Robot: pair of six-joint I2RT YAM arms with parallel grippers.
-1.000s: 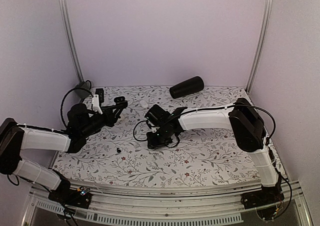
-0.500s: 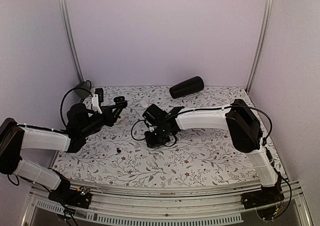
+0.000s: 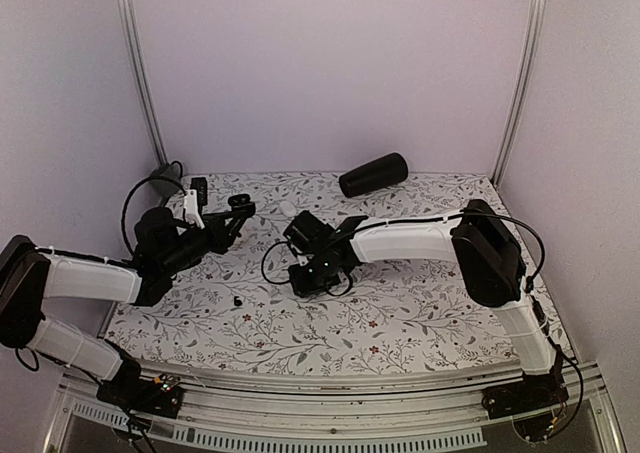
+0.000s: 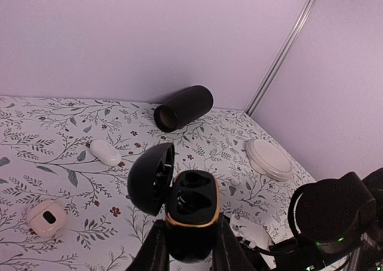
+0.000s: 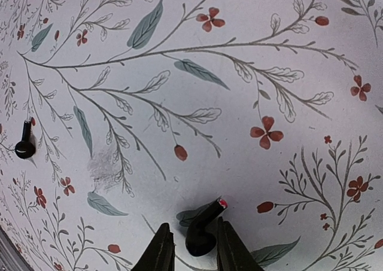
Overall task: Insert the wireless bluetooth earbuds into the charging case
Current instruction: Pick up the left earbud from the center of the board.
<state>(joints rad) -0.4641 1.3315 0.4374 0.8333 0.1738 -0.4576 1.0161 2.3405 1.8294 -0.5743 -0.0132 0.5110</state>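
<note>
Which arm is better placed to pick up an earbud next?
Right. The right gripper sits low over the table with an earbud between its open jaws. The left gripper is occupied, shut on the open charging case.

One black earbud [image 5: 200, 235] lies between right gripper [image 5: 194, 246] fingers; second earbud [image 5: 25, 142] well left. Black charging case [image 4: 190, 214], lid open, upright in left gripper [image 4: 190, 250].

Floral-print tbl [image 3: 430, 318], blk cylinder [image 3: 373, 175] on its side (far edge), white pod [image 4: 105, 152], white disc [image 4: 268, 158], blk earbud [image 3: 238, 300].
</note>
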